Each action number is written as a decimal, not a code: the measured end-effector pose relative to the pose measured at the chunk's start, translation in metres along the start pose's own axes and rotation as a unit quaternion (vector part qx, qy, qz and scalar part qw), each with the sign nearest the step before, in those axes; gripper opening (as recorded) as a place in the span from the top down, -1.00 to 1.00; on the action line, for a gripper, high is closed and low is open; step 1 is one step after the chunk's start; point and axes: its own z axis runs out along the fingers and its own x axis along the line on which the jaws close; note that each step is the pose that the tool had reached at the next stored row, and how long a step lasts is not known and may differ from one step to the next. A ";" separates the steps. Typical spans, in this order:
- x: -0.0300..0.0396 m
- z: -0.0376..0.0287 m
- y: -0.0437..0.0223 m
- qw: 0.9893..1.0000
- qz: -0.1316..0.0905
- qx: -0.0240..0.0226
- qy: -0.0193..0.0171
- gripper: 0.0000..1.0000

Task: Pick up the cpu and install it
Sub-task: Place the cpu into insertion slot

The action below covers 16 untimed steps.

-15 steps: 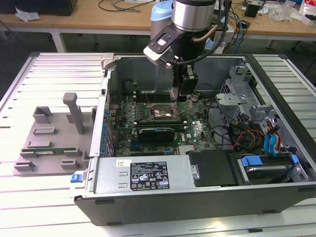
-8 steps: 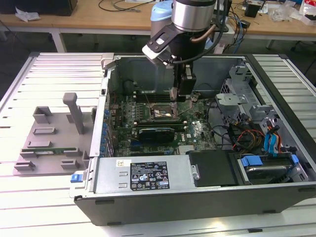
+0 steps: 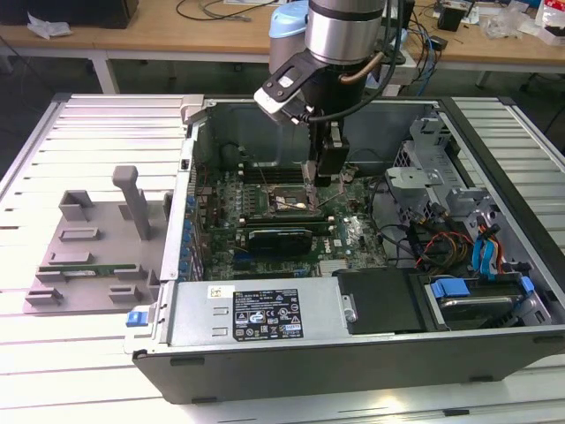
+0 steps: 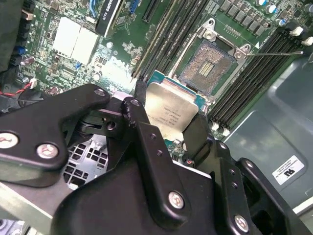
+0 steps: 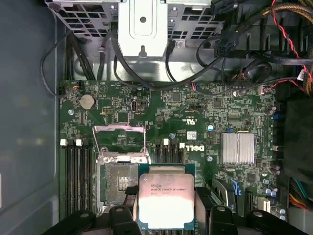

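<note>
A white slatted tabletop (image 3: 97, 132) carries an open computer case (image 3: 265, 353), which takes up the centre and the exterior view's right. Inside the case lies a green motherboard (image 3: 353, 238), with a metal drive cage (image 3: 433, 150) and a tangle of coloured cables (image 3: 441, 247) in the case's part toward the exterior view's right.

At the exterior view's left, beside the case, a grey holder tray (image 3: 79, 238) rests on the tabletop with a long green memory stick (image 3: 88, 268) lying in it.

The arm reaches down from the upper centre of the exterior view into the case, with the claw (image 3: 313, 177) low over the board.

In both wrist views the claw's black fingers (image 4: 142, 122) are clamped on opposite edges of the cpu (image 5: 165, 200), silver top facing up. The cpu is held above the motherboard (image 5: 195, 112), just beside the socket (image 5: 117, 178). The socket's metal frame is swung up, and its contact field lies bare in the second wrist view (image 4: 208, 68).
</note>
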 end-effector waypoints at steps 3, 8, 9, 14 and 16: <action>0.0001 0.0038 -0.0001 1.000 0.000 0.000 0.000 -0.09; 0.0001 0.0052 -0.0001 1.000 0.000 0.000 0.000 -0.09; 0.0001 0.0054 -0.0001 1.000 0.000 0.000 0.000 -0.09; 0.0001 0.0066 -0.0001 1.000 0.000 0.000 0.000 -0.09; 0.0002 0.0070 -0.0001 1.000 0.000 0.000 0.000 -0.09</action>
